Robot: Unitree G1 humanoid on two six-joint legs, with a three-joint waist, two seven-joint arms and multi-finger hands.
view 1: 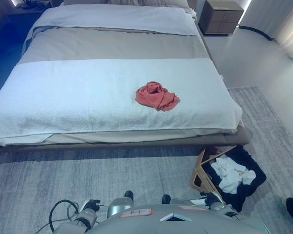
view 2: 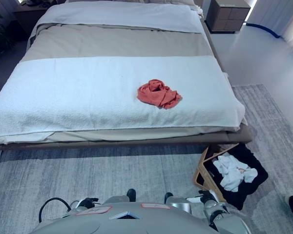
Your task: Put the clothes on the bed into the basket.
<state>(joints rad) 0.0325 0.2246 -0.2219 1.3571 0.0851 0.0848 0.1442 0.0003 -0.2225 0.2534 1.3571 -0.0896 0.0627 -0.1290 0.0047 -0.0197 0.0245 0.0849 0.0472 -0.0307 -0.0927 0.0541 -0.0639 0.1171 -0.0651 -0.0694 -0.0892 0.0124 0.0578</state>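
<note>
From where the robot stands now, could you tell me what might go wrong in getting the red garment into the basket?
The red garment lies well in from the bed's near edge, so reaching it may demand a long, unbalancing lean. It is crumpled, so a grasp might catch only a fold and let it slip. The basket sits on the floor to the right, already holding white cloth; a careless drop could land on the rug instead.

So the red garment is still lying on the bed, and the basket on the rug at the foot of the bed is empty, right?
Not quite. The red garment does lie crumpled on the bed, but the basket on the rug is not empty: the left eye view shows white clothes already inside it, on its dark liner.
</note>
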